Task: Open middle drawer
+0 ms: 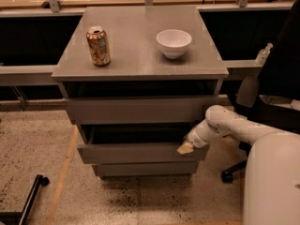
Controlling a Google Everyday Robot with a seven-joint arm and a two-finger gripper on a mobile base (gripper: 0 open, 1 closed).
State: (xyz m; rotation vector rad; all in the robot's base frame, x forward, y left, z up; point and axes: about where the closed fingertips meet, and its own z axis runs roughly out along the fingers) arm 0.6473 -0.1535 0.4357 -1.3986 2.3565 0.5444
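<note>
The grey cabinet (140, 64) has three fronts. The middle drawer (136, 152) is the shallow grey front second from the top; it stands pulled out a little, with a dark gap above it. My gripper (185, 147) is at the right end of that front's top edge, its tan tip against the edge. My white arm (234, 128) reaches in from the right. The top front (140, 109) sits above and the lowest front (145, 168) below.
A gold can (98, 46) and a white bowl (174, 42) stand on the cabinet top. A black office chair (272, 93) is at the right, with a small bottle (262, 54) on the ledge behind. A black wheeled leg (28, 196) lies on the speckled floor at lower left.
</note>
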